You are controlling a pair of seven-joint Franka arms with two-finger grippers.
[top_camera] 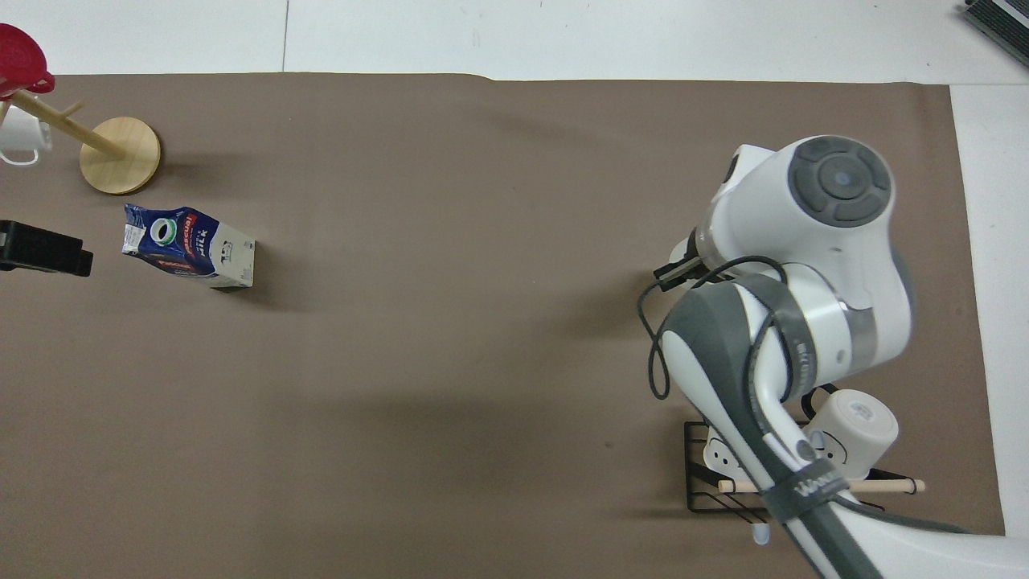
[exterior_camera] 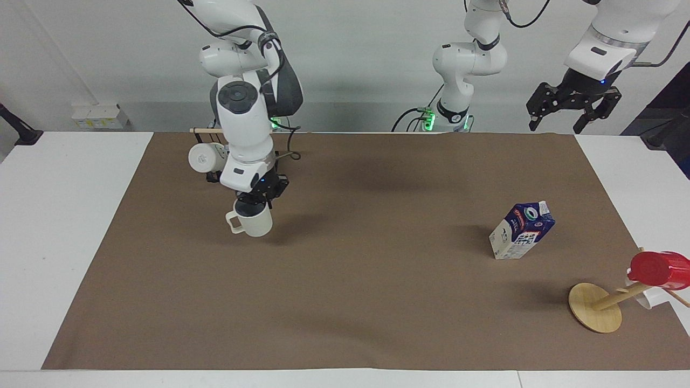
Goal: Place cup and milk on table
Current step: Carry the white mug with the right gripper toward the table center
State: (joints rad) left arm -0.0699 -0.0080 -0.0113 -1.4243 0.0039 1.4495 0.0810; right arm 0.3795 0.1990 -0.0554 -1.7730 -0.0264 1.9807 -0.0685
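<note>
Carrying the cream mug [exterior_camera: 253, 221] pinched by its rim over the brown mat [exterior_camera: 345, 302], the right gripper [exterior_camera: 254, 203] needs lowering, while the left gripper [exterior_camera: 572, 105] waits spread.

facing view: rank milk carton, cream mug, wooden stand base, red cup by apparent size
1. milk carton
2. wooden stand base, close to the carton
3. red cup and cream mug, held by the right pincer: look alike; the cup is nearer the camera, so unranked.
</note>
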